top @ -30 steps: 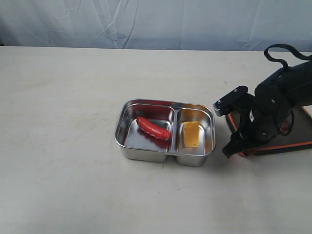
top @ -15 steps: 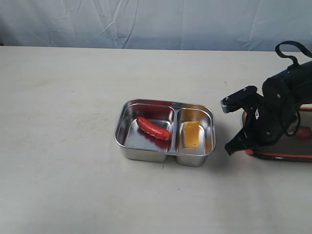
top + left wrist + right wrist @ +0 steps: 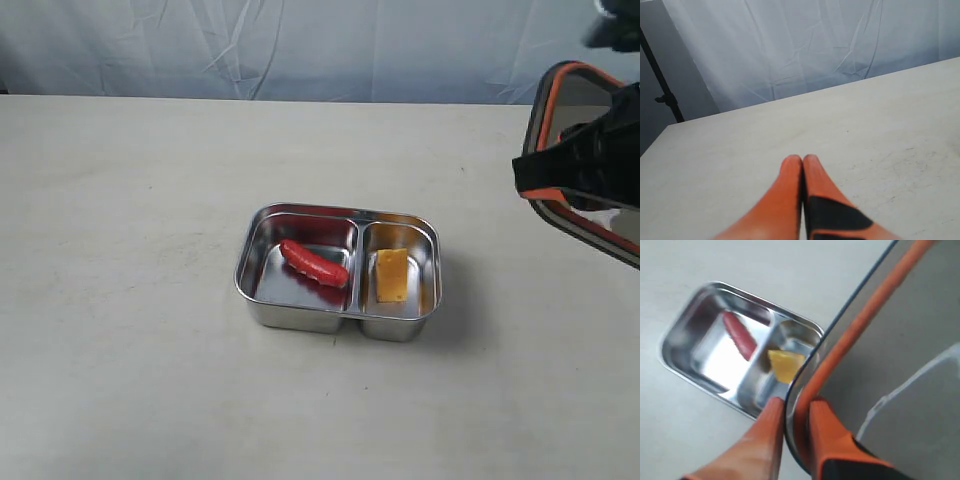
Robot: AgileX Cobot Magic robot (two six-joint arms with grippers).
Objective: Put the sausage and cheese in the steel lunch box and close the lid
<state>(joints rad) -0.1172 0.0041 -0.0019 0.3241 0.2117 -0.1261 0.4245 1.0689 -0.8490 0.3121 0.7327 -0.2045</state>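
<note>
- Your right wrist view shows a grip that the exterior view hides. The right gripper (image 3: 795,406) has its two orange fingers (image 3: 771,427) clamped on the edge of the lid (image 3: 890,340), one finger on each face, right at the orange seal.
- Past those fingers in the same view, the steel lunch box (image 3: 740,290) sits open on the table. The sausage (image 3: 738,335) is in one compartment and the cheese (image 3: 785,365) in the other, both slightly blurred.
- Only your left wrist view shows the left gripper (image 3: 801,167). Its fingers are pressed together with nothing between them, over bare table (image 3: 865,125), with a pale cloth backdrop (image 3: 815,45) beyond.
- The exterior view places everything. The steel lunch box (image 3: 300,315) is mid-table, with the sausage (image 3: 315,263) in its larger left compartment and the cheese (image 3: 391,275) in the right one.
- There, the lid (image 3: 585,95) hangs tilted on the far right, clear of the table and well apart from the box.
- The right arm's dark body covers the lid's middle, and the picture's edge cuts off both arm and lid. You cannot make out the valve.
</note>
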